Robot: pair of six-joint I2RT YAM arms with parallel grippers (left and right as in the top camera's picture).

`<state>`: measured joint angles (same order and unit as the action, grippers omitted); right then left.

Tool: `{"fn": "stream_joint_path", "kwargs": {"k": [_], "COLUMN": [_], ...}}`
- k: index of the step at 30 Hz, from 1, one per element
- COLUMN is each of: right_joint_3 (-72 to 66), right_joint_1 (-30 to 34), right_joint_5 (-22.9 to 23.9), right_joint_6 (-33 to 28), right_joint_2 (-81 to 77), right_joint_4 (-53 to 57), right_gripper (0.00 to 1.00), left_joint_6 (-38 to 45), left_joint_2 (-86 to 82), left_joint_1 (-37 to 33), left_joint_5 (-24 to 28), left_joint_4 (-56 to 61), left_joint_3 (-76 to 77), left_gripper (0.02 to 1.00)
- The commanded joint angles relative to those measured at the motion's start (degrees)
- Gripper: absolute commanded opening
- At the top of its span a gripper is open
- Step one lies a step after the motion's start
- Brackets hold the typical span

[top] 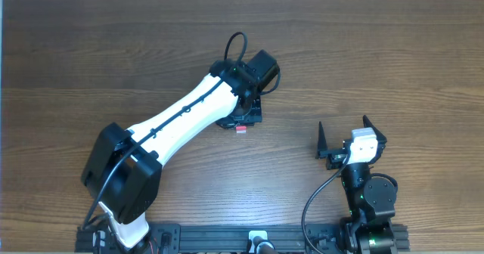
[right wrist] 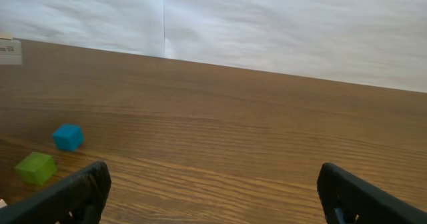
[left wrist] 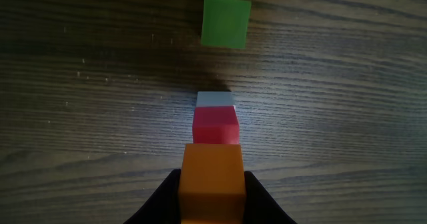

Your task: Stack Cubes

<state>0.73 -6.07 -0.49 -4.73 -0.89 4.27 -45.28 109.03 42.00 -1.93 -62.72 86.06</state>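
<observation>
My left gripper (left wrist: 212,187) is shut on an orange cube (left wrist: 212,177), with a dark finger on either side. Directly under the orange cube are a red cube (left wrist: 215,127) and, below that, a pale grey-blue cube (left wrist: 215,99), all in one line. Whether the orange cube rests on the red one I cannot tell. A green cube (left wrist: 226,22) lies apart on the wood beyond them. In the top view the left gripper (top: 240,116) is at the table's middle, with a bit of the red cube (top: 242,129) showing beneath. My right gripper (top: 346,137) stands open and empty at the right.
From the right wrist, a blue cube (right wrist: 68,137) and the green cube (right wrist: 36,167) lie far off on the brown wooden table (right wrist: 253,131), beyond the open right gripper (right wrist: 213,201). A white wall backs the table's far edge.
</observation>
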Motion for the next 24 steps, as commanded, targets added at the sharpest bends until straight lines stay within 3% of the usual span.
{"fn": "stream_joint_path", "kwargs": {"k": [1,24], "right_joint_3": [-0.44,-0.44], "right_joint_1": [-0.37,-0.37], "right_joint_5": [0.33,0.33], "right_joint_6": [-0.07,-0.07], "right_joint_2": [0.59,0.59], "right_joint_4": [-0.02,-0.02], "right_gripper": [0.993,0.993], "left_joint_6": [-1.46,-1.49], "left_joint_2": [1.68,2.84], "left_joint_1": [0.52,0.55], "left_joint_5": [-0.76,-1.18], "left_joint_4": [0.33,0.98], "left_joint_3": [1.4,1.38], "left_gripper": [0.056,0.073]}}
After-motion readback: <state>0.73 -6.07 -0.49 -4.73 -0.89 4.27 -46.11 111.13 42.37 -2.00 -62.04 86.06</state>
